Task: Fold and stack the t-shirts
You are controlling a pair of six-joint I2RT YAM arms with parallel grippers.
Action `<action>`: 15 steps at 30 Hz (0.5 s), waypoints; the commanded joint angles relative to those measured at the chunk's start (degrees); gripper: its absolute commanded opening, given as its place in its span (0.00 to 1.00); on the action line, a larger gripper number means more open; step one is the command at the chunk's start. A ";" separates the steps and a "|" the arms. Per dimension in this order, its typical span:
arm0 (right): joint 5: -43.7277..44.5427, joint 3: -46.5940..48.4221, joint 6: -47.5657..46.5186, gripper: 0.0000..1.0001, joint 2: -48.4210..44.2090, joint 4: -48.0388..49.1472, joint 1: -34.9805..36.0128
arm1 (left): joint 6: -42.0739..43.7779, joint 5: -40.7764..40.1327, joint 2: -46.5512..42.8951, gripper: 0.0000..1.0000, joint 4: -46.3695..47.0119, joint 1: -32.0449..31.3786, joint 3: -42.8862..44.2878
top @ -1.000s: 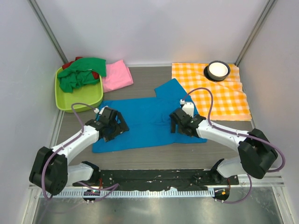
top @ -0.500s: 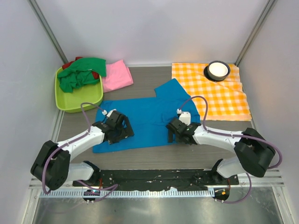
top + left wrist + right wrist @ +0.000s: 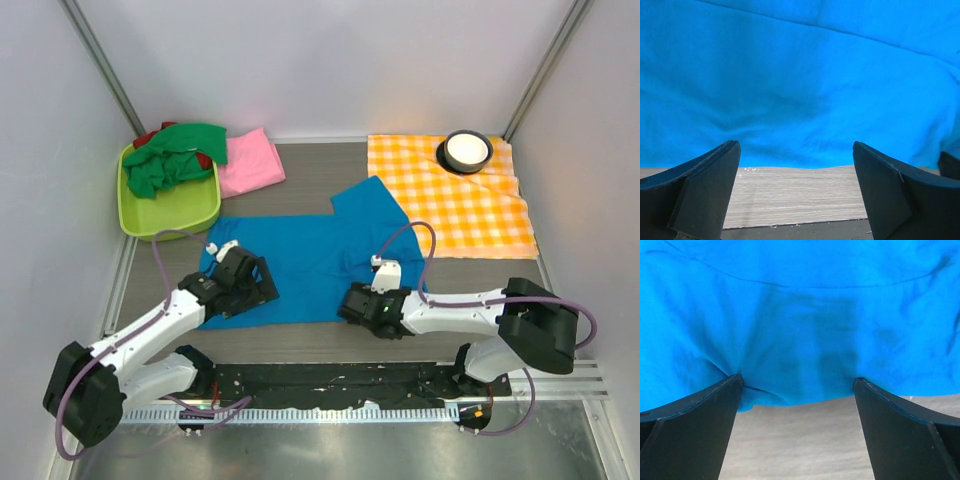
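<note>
The bright blue t-shirt (image 3: 320, 255) lies spread flat on the table's middle. My left gripper (image 3: 240, 285) is open and empty, low over the shirt's near-left hem; in its wrist view the blue hem (image 3: 800, 100) ends just ahead of the fingertips. My right gripper (image 3: 368, 306) is open and empty at the shirt's near-right hem; in its wrist view the blue edge (image 3: 800, 340) lies between the open fingers. The green t-shirt (image 3: 175, 155) and a red one (image 3: 147, 138) sit bunched in the lime bin. The pink t-shirt (image 3: 250, 162) lies folded beside it.
The lime-green bin (image 3: 170, 210) stands at the back left. An orange-and-white checked cloth (image 3: 450, 200) lies at the back right with a dark bowl (image 3: 467, 150) on it. Bare wood table (image 3: 795, 195) shows in front of the hem.
Both grippers have drawn back toward the near edge of the blue shirt, the right one also moving left. The shirt's near hem has shifted slightly; both grippers stay open.
</note>
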 commanded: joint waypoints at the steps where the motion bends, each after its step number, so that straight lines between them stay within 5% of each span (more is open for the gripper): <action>1: -9.16 -3.81 9.75 1.00 3.94 -12.02 8.83 | -0.13 -2.75 -4.19 1.00 -5.74 -0.17 2.93; 15: -13.39 -3.55 34.70 1.00 5.35 -18.17 31.78 | -0.48 -2.94 -9.91 1.00 -9.96 -0.17 5.22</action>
